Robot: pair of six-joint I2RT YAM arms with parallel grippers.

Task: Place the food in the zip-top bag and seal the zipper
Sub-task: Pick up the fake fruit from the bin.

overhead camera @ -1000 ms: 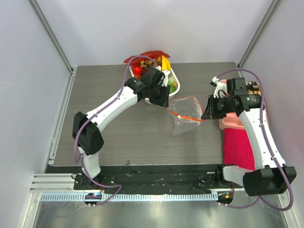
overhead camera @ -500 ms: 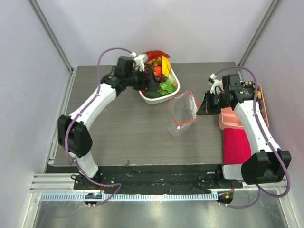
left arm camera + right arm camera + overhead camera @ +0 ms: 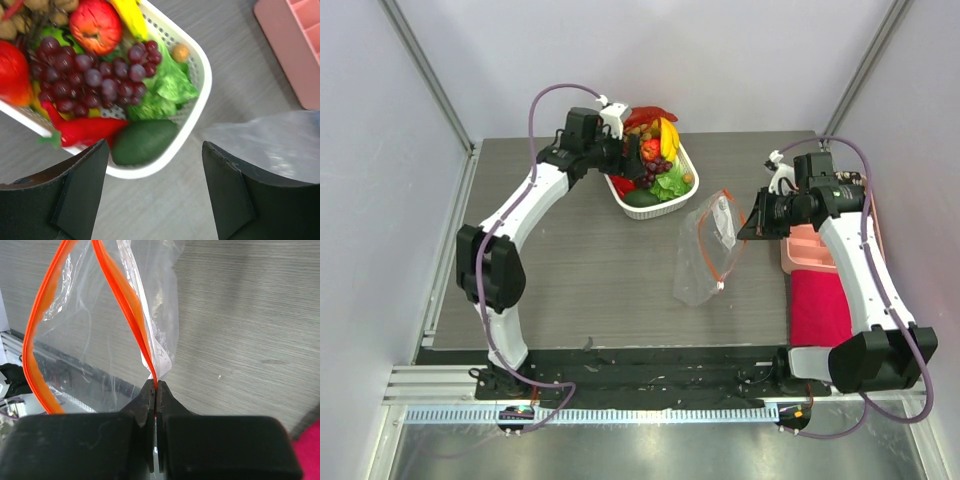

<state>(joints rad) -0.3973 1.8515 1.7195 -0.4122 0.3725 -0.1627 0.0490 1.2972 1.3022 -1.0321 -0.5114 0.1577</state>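
The food [image 3: 655, 170] is piled in a white basket [image 3: 660, 211] at the back of the table: dark purple grapes [image 3: 85, 75], a red tomato [image 3: 95, 25], a red pepper [image 3: 80, 131], green leaves [image 3: 170, 87] and a yellow banana [image 3: 131, 17]. My left gripper [image 3: 626, 163] [image 3: 155, 149] stands open and empty over the basket's near rim. My right gripper [image 3: 752, 222] [image 3: 156, 385] is shut on the zipper [image 3: 132, 315], the orange strip at the mouth of the clear zip-top bag [image 3: 703, 255] [image 3: 85, 330]. The mouth gapes open and the bag hangs down to the table.
A pink divided tray [image 3: 808, 250] with brown snacks sits at the right edge beside a magenta cloth [image 3: 820, 310]. The tray's corner [image 3: 290, 45] also shows in the left wrist view. Grey walls and metal posts enclose the table.
My left gripper has let go of the bag's mouth, opened wide and swung back left to the basket. The bag now hangs from the right gripper alone, its mouth turned more upright.
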